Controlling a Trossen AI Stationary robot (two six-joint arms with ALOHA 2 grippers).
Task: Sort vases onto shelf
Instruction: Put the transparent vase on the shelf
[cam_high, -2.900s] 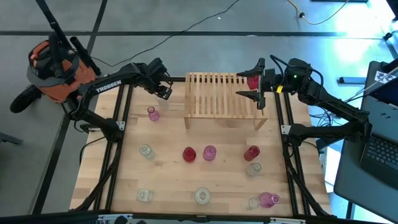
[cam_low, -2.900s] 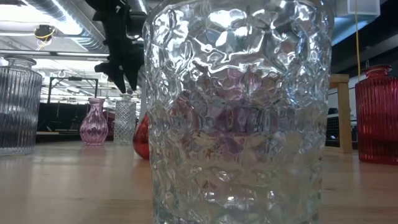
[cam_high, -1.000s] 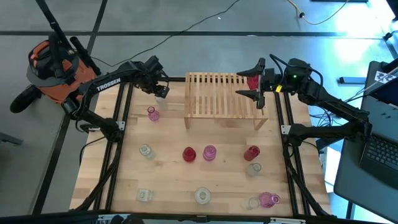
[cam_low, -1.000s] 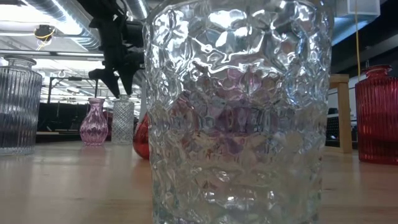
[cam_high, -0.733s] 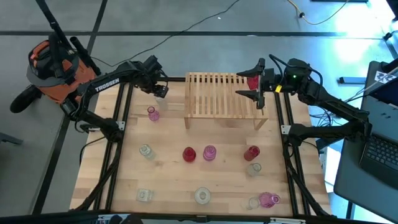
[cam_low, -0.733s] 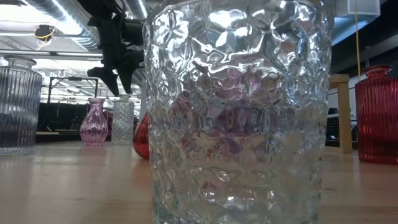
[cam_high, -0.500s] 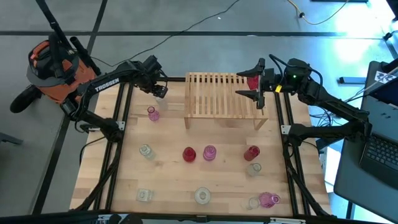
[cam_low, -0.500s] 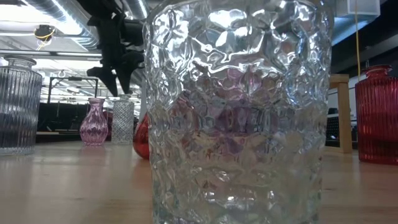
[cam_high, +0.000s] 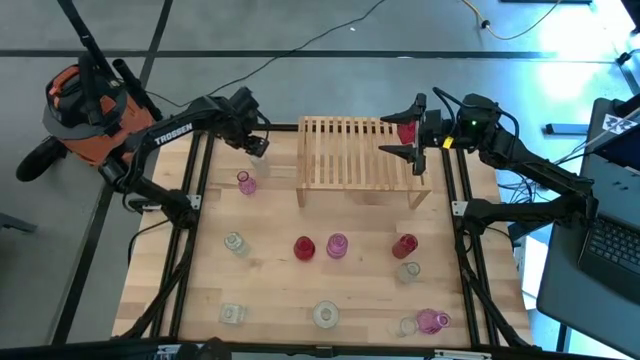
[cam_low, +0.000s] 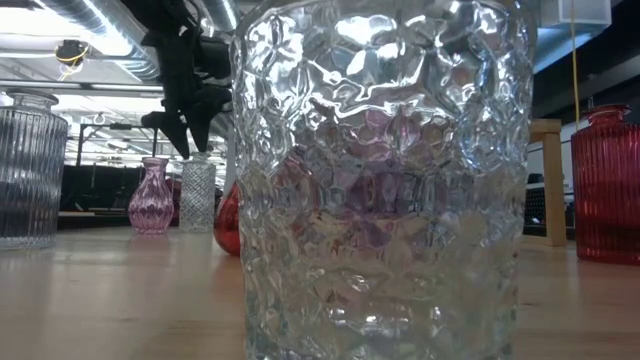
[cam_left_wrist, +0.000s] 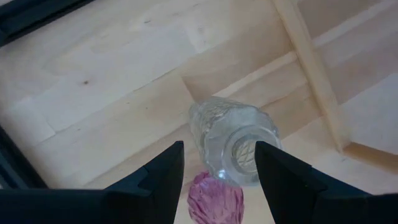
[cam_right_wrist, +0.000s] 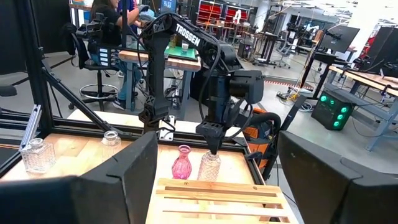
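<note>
My left gripper hangs open over the table's far left, beside the wooden shelf. Just below it a clear vase stands upright on the table, and a pink vase stands next to it. In the low view the fingertips are above and a little to one side of the clear vase. My right gripper is wide open at the shelf's far right corner. A red vase stands there on the shelf, between the fingers. The right wrist view does not show it.
Several more vases stand on the table's near half: clear, red, pink, red, clear, pink. A big dimpled clear vase fills the low view. People sit in the room behind.
</note>
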